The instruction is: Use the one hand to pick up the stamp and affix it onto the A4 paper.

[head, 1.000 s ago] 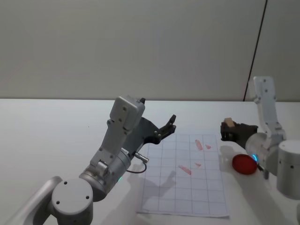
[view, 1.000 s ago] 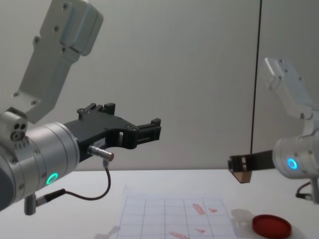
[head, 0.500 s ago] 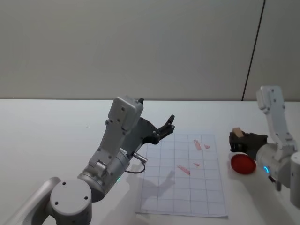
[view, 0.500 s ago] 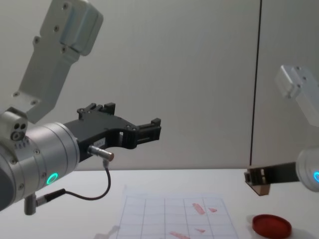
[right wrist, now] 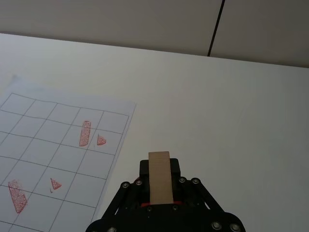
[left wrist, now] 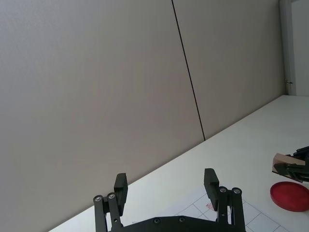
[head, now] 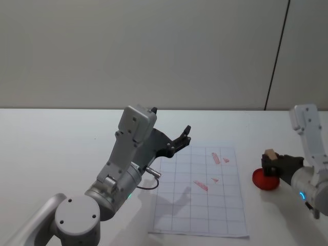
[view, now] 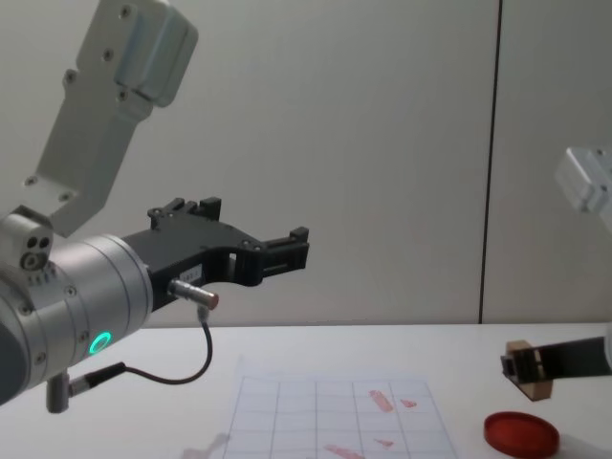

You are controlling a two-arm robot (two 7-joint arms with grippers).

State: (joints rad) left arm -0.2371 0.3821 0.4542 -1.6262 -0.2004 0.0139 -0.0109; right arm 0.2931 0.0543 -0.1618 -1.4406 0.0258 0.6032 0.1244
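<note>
Stamp [head: 269, 154]: a small tan wooden block, clamped between the fingers of the right gripper [head: 268, 166], held up off the table. In the chest view it hangs just above the red ink pad [view: 521, 433], apart from it; from the head view it sits at the pad's far edge, slightly right of its middle.
Right gripper: black, on the arm with the blue ring, out at the right side of the table, beyond the paper's right edge. Its two fingers are closed tight on the stamp's sides, the block's top end sticking out past them, as the right wrist view shows.
A4 paper [head: 200, 205]: flat on the white table [head: 51, 143], grey grid, several red marks in its upper right cells. The stamp is well to its right, not over it.
Red ink pad: round flat disc lying on the table just right of the paper.
Left gripper [head: 180, 141]: black, on the arm with the green ring, raised above the paper's upper left corner, fingers spread wide with nothing between them.
</note>
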